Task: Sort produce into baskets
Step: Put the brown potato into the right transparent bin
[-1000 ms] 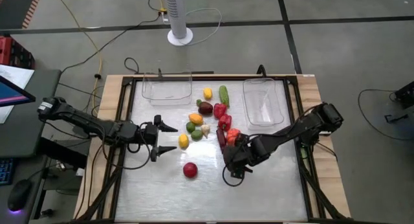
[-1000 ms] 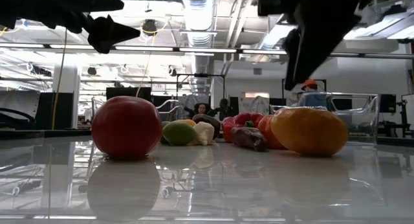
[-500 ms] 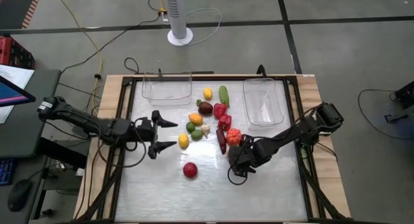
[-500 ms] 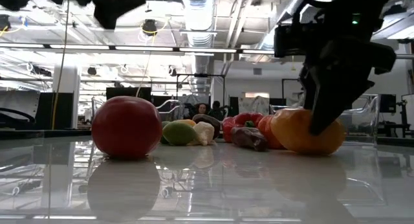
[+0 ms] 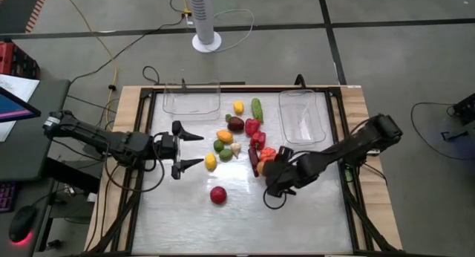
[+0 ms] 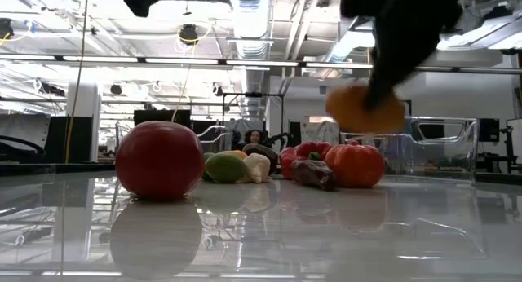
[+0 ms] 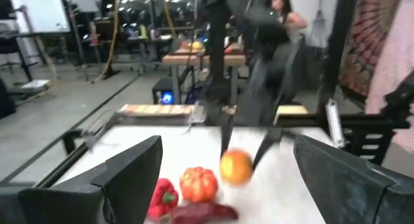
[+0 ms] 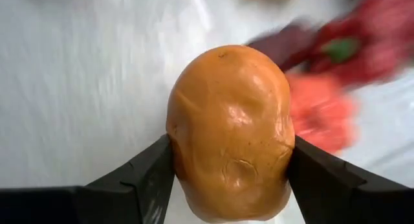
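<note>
Your right gripper (image 8: pixel 228 185) is clamped on an orange fruit (image 8: pixel 229 130), lifted clear of the table. Carry it toward the clear basket (image 5: pixel 302 117) at one o'clock and release over it. Your left gripper (image 5: pixel 190 150) waits spread wide at nine o'clock of the produce pile (image 5: pixel 236 136).

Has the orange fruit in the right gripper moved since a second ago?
Yes. In the low view the orange fruit, shut in the right gripper, has risen off the table and now hangs above the ribbed orange piece, which stayed put.
</note>
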`<state>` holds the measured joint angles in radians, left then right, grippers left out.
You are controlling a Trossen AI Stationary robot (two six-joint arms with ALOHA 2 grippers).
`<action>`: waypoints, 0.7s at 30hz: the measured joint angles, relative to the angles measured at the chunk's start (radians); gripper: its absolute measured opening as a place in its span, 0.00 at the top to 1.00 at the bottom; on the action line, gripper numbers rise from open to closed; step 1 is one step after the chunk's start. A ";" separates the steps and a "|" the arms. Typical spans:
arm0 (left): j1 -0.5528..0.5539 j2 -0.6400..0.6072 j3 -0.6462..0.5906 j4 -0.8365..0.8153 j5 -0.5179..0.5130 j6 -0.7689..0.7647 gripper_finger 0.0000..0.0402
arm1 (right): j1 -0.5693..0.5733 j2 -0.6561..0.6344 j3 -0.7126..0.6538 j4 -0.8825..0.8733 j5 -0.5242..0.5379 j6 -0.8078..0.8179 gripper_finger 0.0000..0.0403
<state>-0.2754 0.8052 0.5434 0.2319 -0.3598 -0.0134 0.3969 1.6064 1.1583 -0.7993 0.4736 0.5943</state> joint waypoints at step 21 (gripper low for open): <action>0.017 0.000 -0.028 -0.014 -0.020 -0.026 0.16 | -0.382 -0.272 -0.008 -0.436 0.244 0.090 0.06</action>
<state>-0.2588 0.8055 0.5152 0.2176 -0.3801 -0.0391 0.0150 1.3345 1.1500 -1.2351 0.7173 0.6839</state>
